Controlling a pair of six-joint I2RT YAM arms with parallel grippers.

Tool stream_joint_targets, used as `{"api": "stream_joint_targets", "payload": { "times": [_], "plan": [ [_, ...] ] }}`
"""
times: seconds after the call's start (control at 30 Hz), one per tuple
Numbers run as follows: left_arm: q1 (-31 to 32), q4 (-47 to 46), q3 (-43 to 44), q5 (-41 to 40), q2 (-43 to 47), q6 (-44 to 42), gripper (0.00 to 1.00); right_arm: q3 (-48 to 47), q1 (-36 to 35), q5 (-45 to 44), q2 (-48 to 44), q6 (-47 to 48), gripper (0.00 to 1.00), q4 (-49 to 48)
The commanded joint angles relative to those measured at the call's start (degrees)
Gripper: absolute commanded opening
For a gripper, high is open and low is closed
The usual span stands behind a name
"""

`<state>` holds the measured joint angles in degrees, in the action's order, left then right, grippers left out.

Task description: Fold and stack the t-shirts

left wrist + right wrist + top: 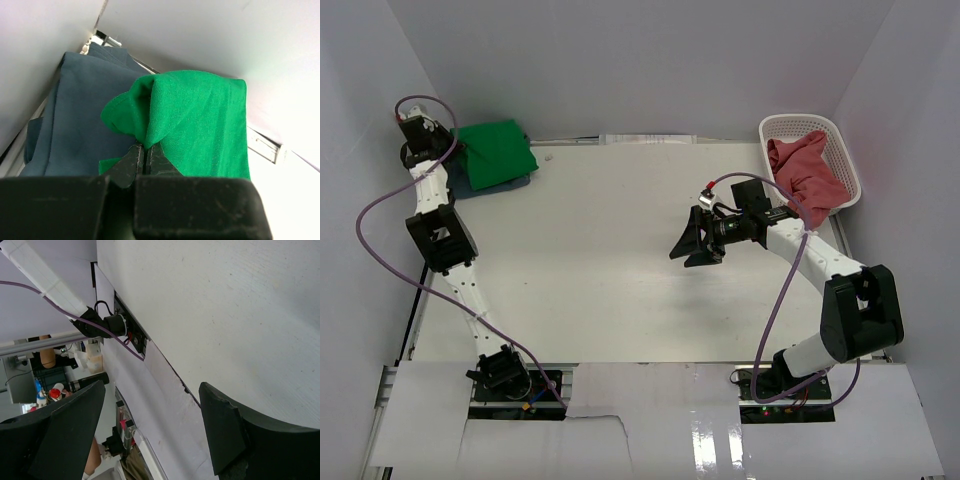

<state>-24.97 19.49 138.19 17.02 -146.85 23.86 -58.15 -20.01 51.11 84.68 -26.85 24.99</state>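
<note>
A folded green t-shirt [497,150] lies on a folded slate-blue t-shirt [480,186] in the far left corner of the table. My left gripper [144,149] is shut on a raised fold of the green t-shirt [200,125], pinching the cloth above the blue t-shirt [75,130]. In the top view the left gripper [458,148] sits at the green shirt's left edge. A pinkish-red t-shirt [805,170] lies crumpled in the white basket [845,150]. My right gripper [688,240] hangs open over the bare table, nothing between its fingers [225,430].
White enclosure walls close in on the left, back and right. The basket stands at the far right corner. The table's near edge, with the arm bases and cables [510,375], runs along the bottom; the right wrist view looks past that edge [165,365].
</note>
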Motion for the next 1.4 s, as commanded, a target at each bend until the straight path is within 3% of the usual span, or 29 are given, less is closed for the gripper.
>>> {"api": "stream_joint_targets", "payload": {
  "times": [0.0, 0.23, 0.3, 0.37, 0.53, 0.57, 0.8, 0.97, 1.13, 1.27, 1.37],
  "plan": [
    [-2.98, -2.08, 1.47, -2.07, 3.85, 0.84, 0.0, 0.41, -0.56, 0.74, 0.22, -0.57, 0.82, -1.88],
    [-3.07, -1.91, 1.12, -0.94, 3.32, 2.15, 0.01, 0.84, -0.56, 0.83, 0.13, -0.39, 0.82, -1.79],
    [-2.89, -2.17, 0.94, 0.12, 2.97, 2.77, 0.11, 0.85, -0.56, 0.83, 0.13, -0.39, 0.82, -1.79],
    [-2.71, -2.43, 0.94, 0.91, 2.88, 2.95, 0.31, 0.93, -0.56, 0.83, 0.04, -0.39, 0.82, -1.7],
    [-2.1, -3.49, 1.2, 1.7, 3.5, 3.12, 0.5, 1.11, -0.56, 0.92, 0.04, -0.39, 0.82, -1.97],
    [-2.01, -3.58, 1.12, 1.97, 3.84, 3.39, 0.57, 1.11, -0.56, 0.92, 0.04, -0.39, 0.82, -1.97],
    [0.71, -3.32, -1.08, 0.56, 8.05, 1.46, 0.67, 1.02, -0.64, 1.18, -0.13, -0.39, 0.82, -2.4],
    [3.69, -2.7, -11.87, -2.68, 16.22, 0.05, 0.67, 1.02, -0.64, 1.18, -0.4, -0.22, 0.82, -2.93],
    [9.23, -1.12, -27.07, -9.71, 32.1, -1.01, 0.69, -1.95, -0.64, -0.65, -0.84, 1.62, 0.82, -1.62],
    [11.08, -1.38, -43.3, -9.64, 43.81, 0.66, 0.71, -4.95, -0.64, -3.47, -1.63, 4.52, 0.82, 1.02],
    [14.05, -1.29, -50.01, -9.01, 51.8, -1.17, 0.72, -5.57, -0.64, -4.71, -2.68, 5.49, 0.82, 1.46]
  ]
}}
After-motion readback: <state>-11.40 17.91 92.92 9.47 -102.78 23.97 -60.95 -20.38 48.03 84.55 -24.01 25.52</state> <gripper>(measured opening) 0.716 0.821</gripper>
